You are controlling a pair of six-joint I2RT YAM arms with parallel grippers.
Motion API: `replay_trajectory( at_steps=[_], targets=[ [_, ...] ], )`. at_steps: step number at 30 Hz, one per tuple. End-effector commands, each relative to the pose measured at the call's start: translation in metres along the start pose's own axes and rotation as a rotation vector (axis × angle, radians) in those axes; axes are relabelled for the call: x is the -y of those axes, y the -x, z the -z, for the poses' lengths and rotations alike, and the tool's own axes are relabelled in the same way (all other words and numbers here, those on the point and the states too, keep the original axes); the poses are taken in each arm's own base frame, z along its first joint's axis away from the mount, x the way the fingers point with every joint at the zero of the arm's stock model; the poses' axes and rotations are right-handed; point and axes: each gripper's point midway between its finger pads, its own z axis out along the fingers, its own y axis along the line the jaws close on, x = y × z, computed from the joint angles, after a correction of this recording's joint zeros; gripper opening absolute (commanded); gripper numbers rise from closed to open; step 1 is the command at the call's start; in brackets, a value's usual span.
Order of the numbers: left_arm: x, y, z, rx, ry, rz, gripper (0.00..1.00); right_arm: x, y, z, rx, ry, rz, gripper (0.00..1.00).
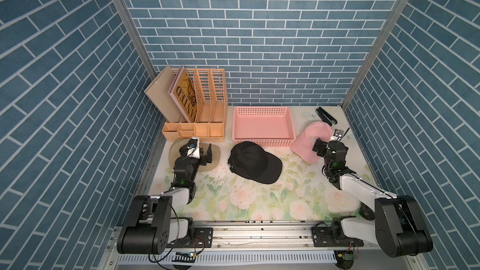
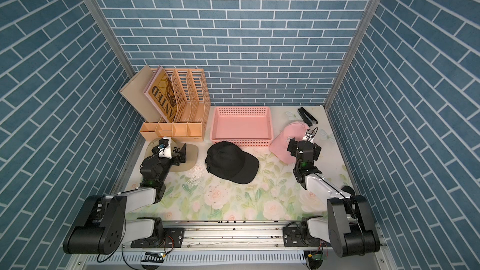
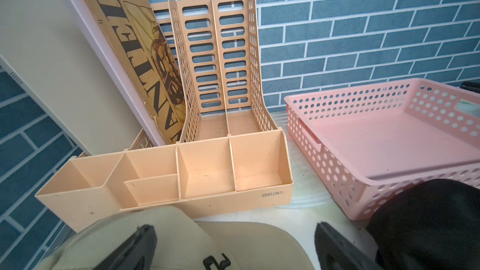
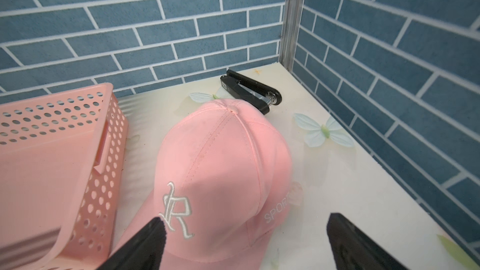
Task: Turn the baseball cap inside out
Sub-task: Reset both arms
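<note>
Judging by looks, each cap is light, with a soft, collapsible cloth crown and a stiff brim; the crown's rim is best pinched while the top is pushed through. Three are seen on the surface (image 1: 259,203): a black cap (image 1: 253,163) at its middle, a beige cap (image 3: 168,232) by the left edge and a pink cap (image 4: 223,167) near the right edge. Which one is meant cannot be told. The left tool (image 3: 233,245) is spread over the beige cap and the right tool (image 4: 246,225) over the pink cap; nothing is held. The basket (image 1: 262,142) is empty. In the organizer (image 1: 193,136) the front trays are empty and books (image 1: 185,94) are kept in the rack.
</note>
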Motion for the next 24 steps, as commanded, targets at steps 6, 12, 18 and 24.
replay_trajectory(
  at_steps=[6, 12, 18, 24],
  targets=[
    [-0.004, 0.001, 0.001, 0.056, -0.004, 0.036, 1.00, 0.020, 0.004, 0.011, 0.152, -0.050, 0.083, 1.00],
    [-0.002, -0.006, -0.004, 0.049, -0.035, 0.034, 1.00, 0.024, -0.002, 0.015, 0.233, -0.062, 0.097, 1.00],
    [-0.001, -0.010, -0.003, 0.057, -0.039, 0.028, 1.00, 0.018, -0.004, 0.022, 0.300, -0.002, 0.102, 1.00],
    [-0.001, -0.011, -0.001, 0.060, -0.038, 0.026, 1.00, 0.011, -0.008, 0.019, 0.293, 0.029, 0.123, 1.00]
  ],
)
